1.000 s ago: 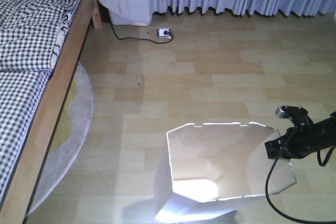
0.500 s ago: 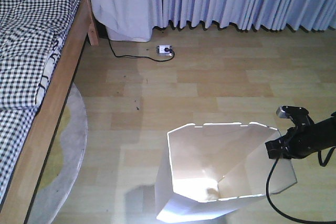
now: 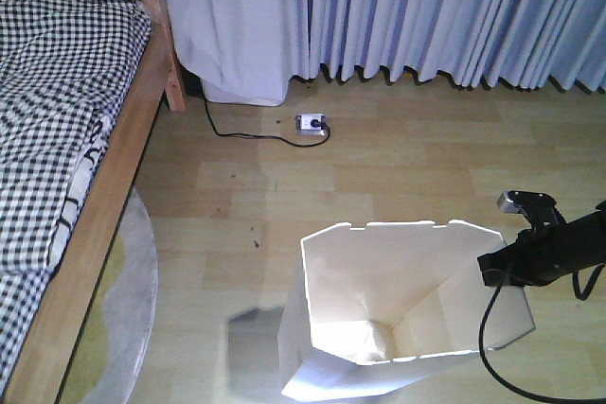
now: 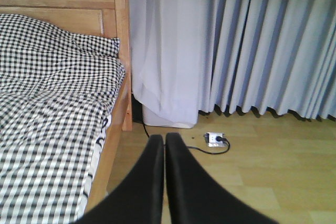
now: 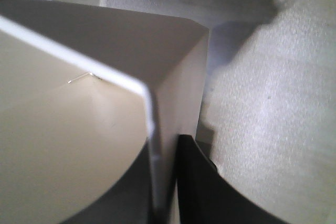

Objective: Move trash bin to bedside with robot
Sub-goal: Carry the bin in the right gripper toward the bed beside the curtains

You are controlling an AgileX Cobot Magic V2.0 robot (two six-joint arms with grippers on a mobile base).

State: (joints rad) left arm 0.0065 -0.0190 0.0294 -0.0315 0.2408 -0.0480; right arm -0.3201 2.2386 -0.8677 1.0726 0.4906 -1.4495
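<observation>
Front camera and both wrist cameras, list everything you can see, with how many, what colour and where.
trash bin: one, white, held above the floor by the right gripper, lower centre, no lid
bed frame: one, light wood, along the left
bedding: one set, black-and-white checked, on the bed
curtains: one row, pale blue-grey, across the back
power socket: one, white, on the floor below the curtains
cord: one, black, running left from the socket
rug: one, grey with yellow, partly under the bed
floor: light wood planks
right gripper: black, closed on the bin's right rim
left gripper: black, closed, empty
</observation>
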